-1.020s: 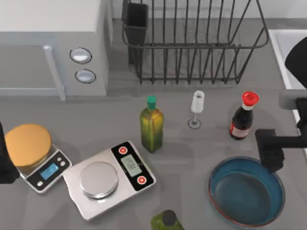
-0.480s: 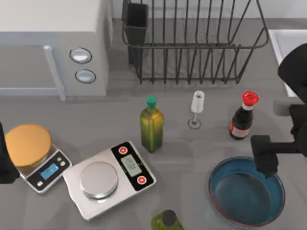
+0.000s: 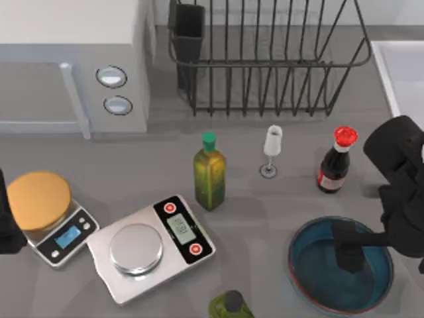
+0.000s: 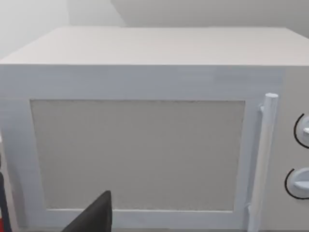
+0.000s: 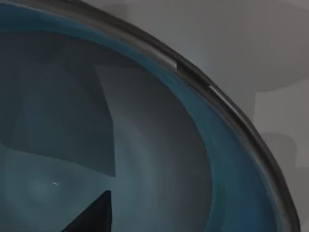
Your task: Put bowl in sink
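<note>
The bowl [image 3: 318, 278] sat on the grey countertop [image 3: 278, 199] near its front right corner, in front of the red-capped sauce bottle [image 3: 336, 161]. The right gripper [image 3: 349, 245] hung over the bowl's interior; whether its fingers were spread or closed could not be determined. The sink [image 3: 401, 66] lay at the rear right corner. The left arm [image 3: 8, 222] was parked at the left edge, beside the orange disc [image 3: 38, 197].

The right arm [image 3: 401, 165] is matte black, with a rounded bulbous housing. Its tool [image 3: 349, 246] is a flat, blocky black finger. The left arm [image 3: 8, 225] is equally black, at the bench's left edge.
</note>
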`<act>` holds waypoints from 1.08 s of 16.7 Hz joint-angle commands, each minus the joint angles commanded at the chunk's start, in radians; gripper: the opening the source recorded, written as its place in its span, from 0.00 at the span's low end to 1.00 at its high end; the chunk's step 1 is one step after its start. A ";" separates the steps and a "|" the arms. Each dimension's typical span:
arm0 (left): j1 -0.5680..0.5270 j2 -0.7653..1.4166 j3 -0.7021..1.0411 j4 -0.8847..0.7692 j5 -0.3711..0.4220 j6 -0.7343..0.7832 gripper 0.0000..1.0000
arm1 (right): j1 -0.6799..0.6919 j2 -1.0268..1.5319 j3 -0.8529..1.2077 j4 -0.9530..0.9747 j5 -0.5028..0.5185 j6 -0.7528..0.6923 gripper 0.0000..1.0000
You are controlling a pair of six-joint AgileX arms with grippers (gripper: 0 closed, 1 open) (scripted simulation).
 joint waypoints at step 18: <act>0.000 0.000 0.000 0.000 0.000 0.000 1.00 | 0.000 0.003 -0.006 0.007 0.000 0.000 0.00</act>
